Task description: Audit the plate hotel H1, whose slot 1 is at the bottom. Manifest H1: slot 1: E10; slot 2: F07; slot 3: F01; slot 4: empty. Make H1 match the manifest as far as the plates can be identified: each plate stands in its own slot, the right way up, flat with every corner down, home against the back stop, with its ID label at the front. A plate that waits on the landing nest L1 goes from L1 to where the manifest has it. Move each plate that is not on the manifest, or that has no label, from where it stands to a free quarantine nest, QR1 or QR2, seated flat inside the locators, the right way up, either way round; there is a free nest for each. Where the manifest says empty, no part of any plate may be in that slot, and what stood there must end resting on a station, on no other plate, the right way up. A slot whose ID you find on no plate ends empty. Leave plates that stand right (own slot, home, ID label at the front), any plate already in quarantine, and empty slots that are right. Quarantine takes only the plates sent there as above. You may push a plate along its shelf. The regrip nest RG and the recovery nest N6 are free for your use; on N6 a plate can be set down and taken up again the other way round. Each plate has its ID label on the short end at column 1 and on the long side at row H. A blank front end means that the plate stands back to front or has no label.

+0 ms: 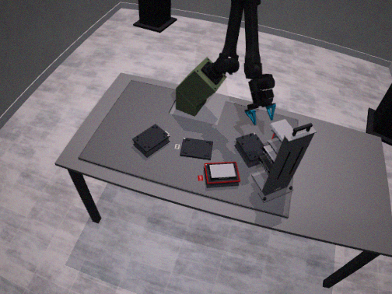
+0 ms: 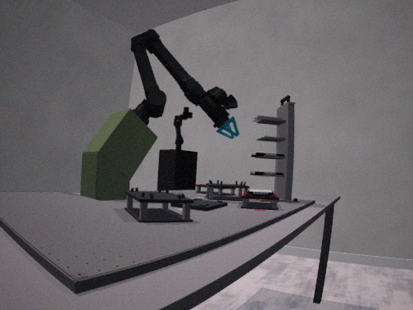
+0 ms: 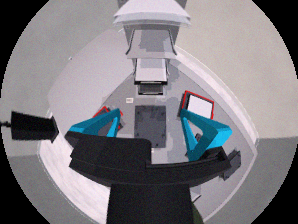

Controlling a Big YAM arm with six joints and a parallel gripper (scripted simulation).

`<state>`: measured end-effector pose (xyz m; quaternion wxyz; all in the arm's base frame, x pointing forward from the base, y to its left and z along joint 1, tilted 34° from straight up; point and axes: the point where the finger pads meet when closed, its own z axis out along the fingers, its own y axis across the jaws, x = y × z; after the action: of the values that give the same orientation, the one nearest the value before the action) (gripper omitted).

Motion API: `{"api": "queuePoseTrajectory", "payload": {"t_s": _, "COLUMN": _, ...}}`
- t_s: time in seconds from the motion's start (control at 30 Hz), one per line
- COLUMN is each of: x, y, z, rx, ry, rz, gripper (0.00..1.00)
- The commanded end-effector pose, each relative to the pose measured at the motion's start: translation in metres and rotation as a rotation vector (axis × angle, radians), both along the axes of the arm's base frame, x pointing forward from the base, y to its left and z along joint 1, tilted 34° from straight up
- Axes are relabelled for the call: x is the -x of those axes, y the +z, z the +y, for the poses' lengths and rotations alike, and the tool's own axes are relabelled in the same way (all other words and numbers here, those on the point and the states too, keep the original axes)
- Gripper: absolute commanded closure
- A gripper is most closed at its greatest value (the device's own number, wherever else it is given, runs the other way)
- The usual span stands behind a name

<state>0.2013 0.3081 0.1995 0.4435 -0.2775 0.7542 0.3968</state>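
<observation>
Hovering high off the table, gripper point(image 2: 228, 128) wide open and holding nothing, pointed at the front of the hotel point(image 2: 285, 152). It's near the tower, level with roughly the top shelf, not touching anything.

Where the plates are: exterior view shows dark plates on what look like the two lower shelves point(image 2: 267, 156); upper two look thin and bare, though at this resolution I can't rule out a plate up there. Top view shows a pale slab at the top of the stack point(image 1: 283, 128), shelf or plate, can't tell. One plate already sits in the red-edged nest point(image 1: 222, 172) by the tower's foot. Another dark nest point(image 1: 250, 148) stands right in front of the hotel, under the gripper's line.

Risks from here, my read:
- Labels unreadable from this standoff. Acting on a guessed ID puts the wrong plate in quarantine.
- Shelves are closely stacked. Coming in tilted, as the wrist is now, a fingertip point(image 3: 209, 132) could clip the shelf above or tip a plate off its corners.
- Pushing without squaring up skews the plate, so it won't seat at the back stop.
- Dropping for the lower slots, the wrist could strike the nest in front.
- Tower handle point(image 1: 302, 129) sits near the arm's path if it swings over.
</observation>
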Motion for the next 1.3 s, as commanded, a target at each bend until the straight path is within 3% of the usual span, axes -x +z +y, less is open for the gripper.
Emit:
{"api": "queuePoseTrajectory", "payload": {"t_s": 0.0, "x": -0.001, "y": 0.002, "z": 0.007, "rx": -0.027, "ry": -0.002, "rz": -0.001, "gripper": 0.00}}
{"api": "queuePoseTrajectory", "payload": {"t_s": 0.2, "x": -0.001, "y": -0.004, "z": 0.010, "rx": -0.026, "ry": -0.002, "rz": -0.001, "gripper": 0.00}}
{"api": "queuePoseTrajectory", "payload": {"t_s": 0.23, "x": -0.008, "y": 0.003, "z": 0.011, "rx": -0.037, "ry": -0.017, "rz": -0.009, "gripper": 0.00}}
{"api": "queuePoseTrajectory", "payload": {"t_s": 0.3, "x": -0.001, "y": -0.008, "z": 0.013, "rx": -0.026, "ry": -0.002, "rz": -0.001, "gripper": 0.00}}
{"api": "queuePoseTrajectory", "payload": {"t_s": 0.7, "x": 0.000, "y": -0.026, "z": 0.023, "rx": -0.025, "ry": -0.002, "rz": 0.001, "gripper": 0.00}}
{"api": "queuePoseTrajectory", "payload": {"t_s": 0.8, "x": -0.007, "y": -0.022, "z": 0.023, "rx": -0.034, "ry": -0.019, "rz": -0.005, "gripper": 0.00}}
{"api": "queuePoseTrajectory", "payload": {"t_s": 0.87, "x": 0.000, "y": -0.030, "z": 0.026, "rx": -0.026, "ry": -0.002, "rz": 0.000, "gripper": 0.00}}
{"api": "queuePoseTrajectory", "payload": {"t_s": 1.27, "x": 0.000, "y": -0.048, "z": 0.036, "rx": -0.024, "ry": -0.004, "rz": 0.002, "gripper": 0.00}}
